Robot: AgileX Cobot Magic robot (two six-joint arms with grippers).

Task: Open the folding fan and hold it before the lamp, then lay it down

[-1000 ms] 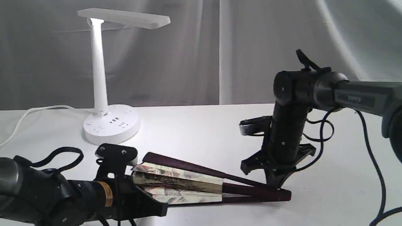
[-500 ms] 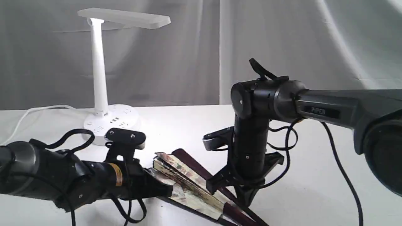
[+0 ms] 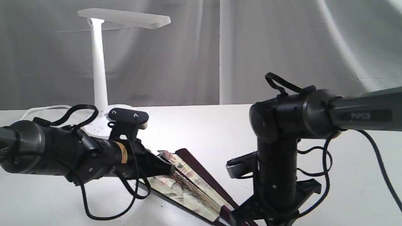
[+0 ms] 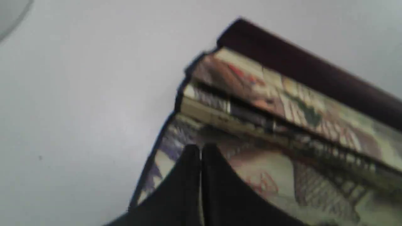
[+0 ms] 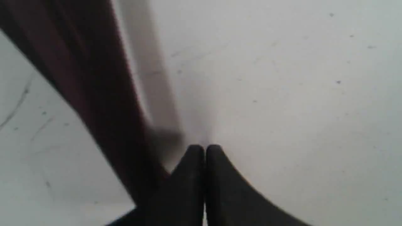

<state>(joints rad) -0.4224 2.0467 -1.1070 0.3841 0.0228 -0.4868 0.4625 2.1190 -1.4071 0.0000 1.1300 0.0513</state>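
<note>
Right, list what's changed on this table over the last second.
The folding fan has swung from lying across the view to a diagonal, its pivot end now toward the camera. The left gripper has lifted and moved back toward the lamp, now hiding part of its base; the right gripper has come nearer. No grip visibly taken or released. Unchanged: lamp, fan's partial spread, both grippers shut.

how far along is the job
Done: the folding fan is only partly spread, a few folds showing. In hand: the left gripper, shut, is at its leaf; the right gripper, shut, sits beside the maroon ribs. To do: full opening, holding it before the lamp, laying down.
</note>
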